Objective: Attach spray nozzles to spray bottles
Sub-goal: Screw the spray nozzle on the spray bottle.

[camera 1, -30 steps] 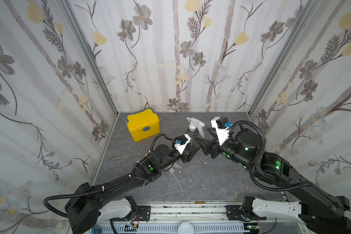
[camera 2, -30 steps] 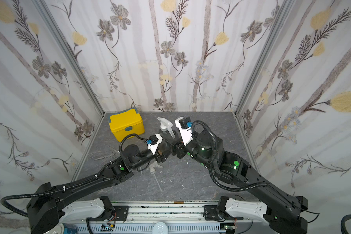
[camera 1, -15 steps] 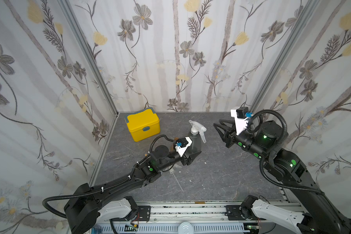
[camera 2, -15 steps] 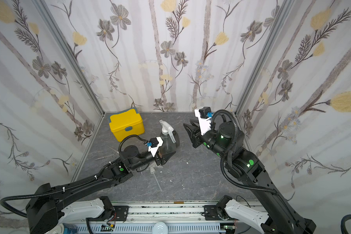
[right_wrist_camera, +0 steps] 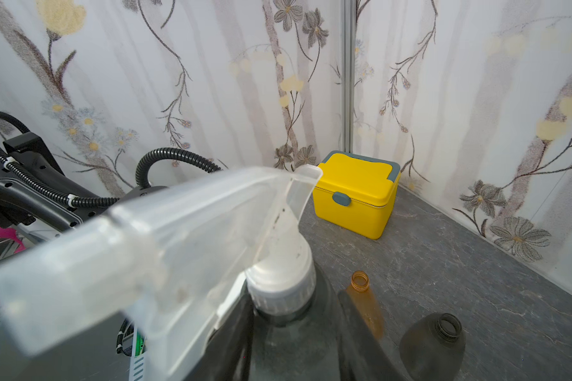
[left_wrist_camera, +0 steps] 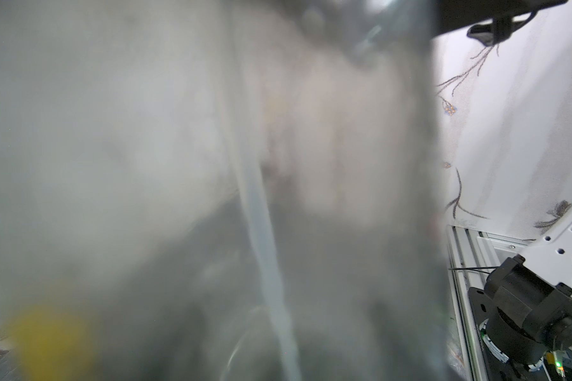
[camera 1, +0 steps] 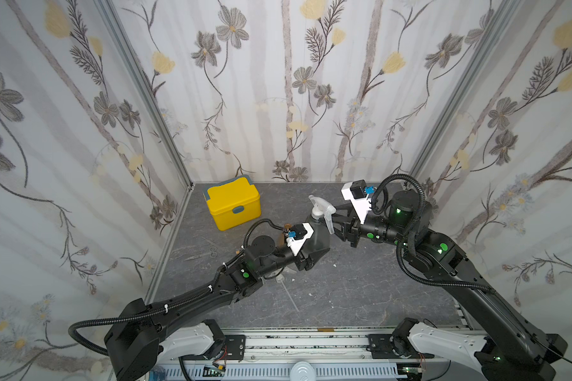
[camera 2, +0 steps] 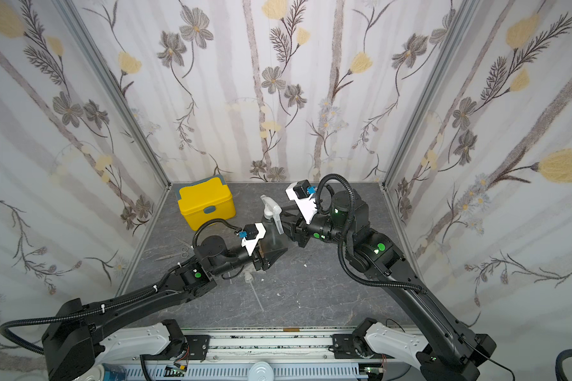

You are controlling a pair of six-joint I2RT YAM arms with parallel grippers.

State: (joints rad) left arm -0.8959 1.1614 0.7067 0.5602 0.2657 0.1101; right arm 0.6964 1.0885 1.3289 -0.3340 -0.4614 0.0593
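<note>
Spray nozzle, clear, sits on the neck of the grey bottle, which the left claw clamps tight around its belly. Right claw straddles that neck just under the nozzle's ribbed collar; whether its jaws press, I cannot tell. Likely trouble: a grip this low would turn the bottle instead of the collar, cross the threads, or twist the bottle loose inside the left claw.

Bright, even, diffuse light casts only faint shadows on the floor. The left wrist view is mostly blurred, but sharp at its right side; in the right wrist view the close spray nozzle is soft.
</note>
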